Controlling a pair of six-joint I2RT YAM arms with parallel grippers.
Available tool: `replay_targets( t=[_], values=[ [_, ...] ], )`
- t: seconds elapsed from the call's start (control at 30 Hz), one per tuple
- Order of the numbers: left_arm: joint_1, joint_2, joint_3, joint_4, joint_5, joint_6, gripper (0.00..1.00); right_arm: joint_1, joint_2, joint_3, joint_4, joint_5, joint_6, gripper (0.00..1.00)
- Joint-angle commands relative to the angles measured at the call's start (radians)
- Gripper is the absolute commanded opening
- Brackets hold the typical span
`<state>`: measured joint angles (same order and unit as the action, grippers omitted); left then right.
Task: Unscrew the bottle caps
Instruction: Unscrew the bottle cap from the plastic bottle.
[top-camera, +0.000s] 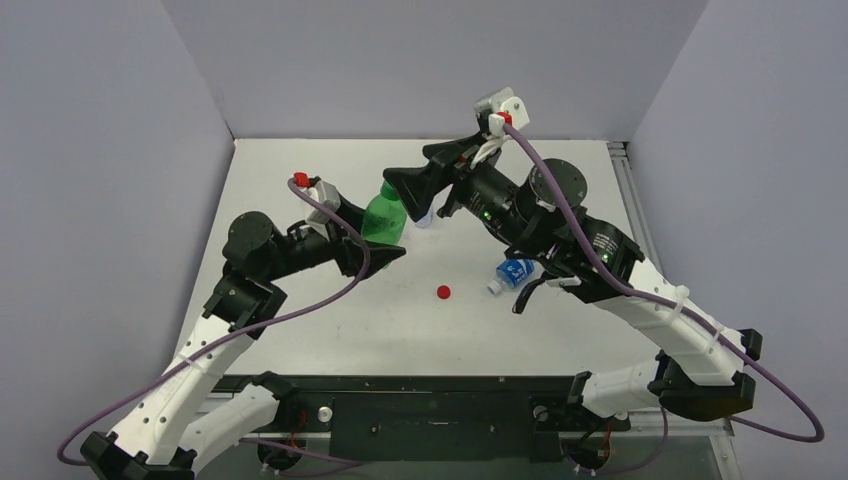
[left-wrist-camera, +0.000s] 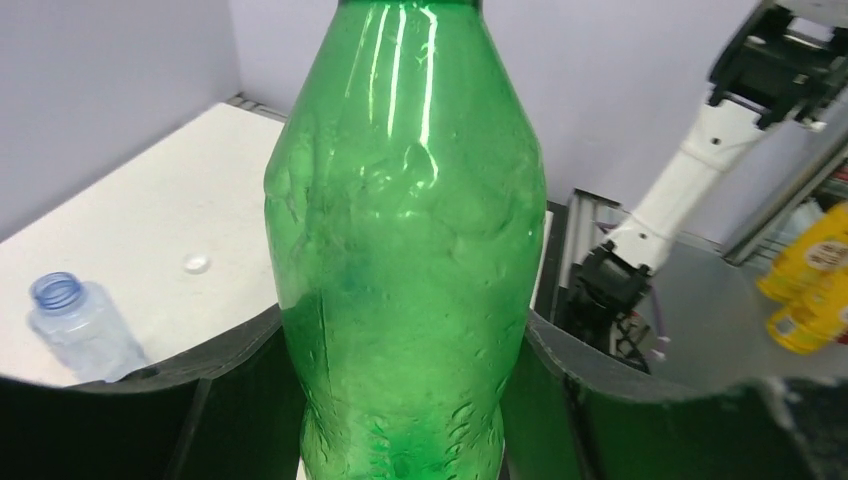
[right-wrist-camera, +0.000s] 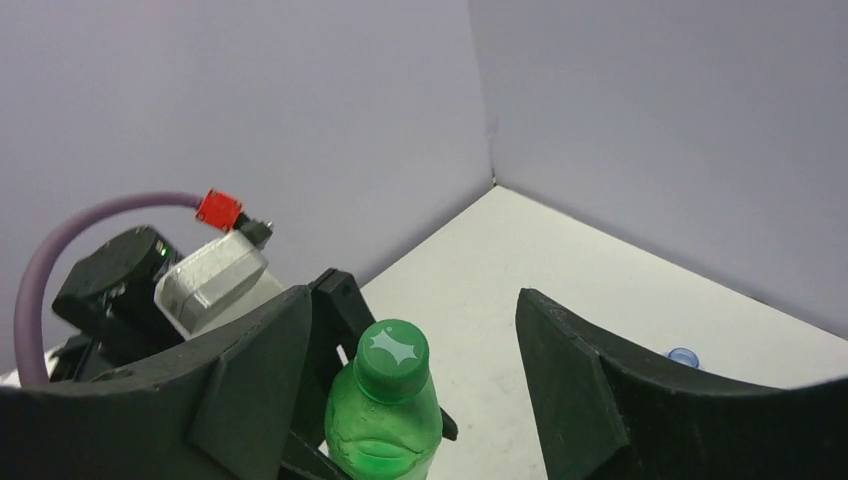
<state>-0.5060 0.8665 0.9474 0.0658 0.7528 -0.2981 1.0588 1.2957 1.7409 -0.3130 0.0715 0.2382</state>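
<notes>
The green bottle (top-camera: 383, 215) is held up well above the table with its green cap (right-wrist-camera: 392, 355) on. My left gripper (top-camera: 377, 246) is shut on the bottle's body (left-wrist-camera: 410, 250), one finger on each side. My right gripper (top-camera: 405, 193) is open above the bottle, its fingers (right-wrist-camera: 250, 380) standing apart on either side of the cap without touching it. A red cap (top-camera: 443, 292) lies loose on the table. A blue-label bottle (top-camera: 513, 272) lies on its side under the right arm. A clear bluish bottle (left-wrist-camera: 80, 325) has no cap on, and a small white cap (left-wrist-camera: 197, 264) lies near it.
Grey walls close the table on the left, back and right. A bluish round rim (right-wrist-camera: 683, 357) peeks over my right finger; I cannot tell if it is a cap or a neck. Yellow packs (left-wrist-camera: 815, 280) sit beyond the table.
</notes>
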Motion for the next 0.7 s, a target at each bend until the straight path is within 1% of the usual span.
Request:
replay_targets(
  t=[0.0, 0.13, 0.3, 0.43, 0.53, 0.67],
  values=[
    [0.001, -0.020, 0.015, -0.008, -0.181, 0.109, 0.00, 0.044, 0.066, 0.102, -0.071, 0.284, -0.012, 0.70],
    [0.001, -0.023, 0.010, -0.014, -0.216, 0.136, 0.00, 0.058, 0.116, 0.148, -0.091, 0.285, 0.002, 0.67],
    [-0.001, -0.035, -0.003, -0.007, -0.209, 0.146, 0.00, 0.059, 0.164, 0.188, -0.097, 0.268, 0.022, 0.61],
    [-0.003, -0.039, -0.008, -0.003, -0.214, 0.152, 0.00, 0.056, 0.189, 0.204, -0.091, 0.219, 0.049, 0.58],
    [-0.003, -0.040, -0.010, -0.002, -0.214, 0.150, 0.00, 0.047, 0.199, 0.204, -0.078, 0.186, 0.075, 0.53],
    [-0.003, -0.043, -0.014, 0.003, -0.219, 0.149, 0.00, 0.037, 0.208, 0.203, -0.071, 0.133, 0.104, 0.50]
  ],
)
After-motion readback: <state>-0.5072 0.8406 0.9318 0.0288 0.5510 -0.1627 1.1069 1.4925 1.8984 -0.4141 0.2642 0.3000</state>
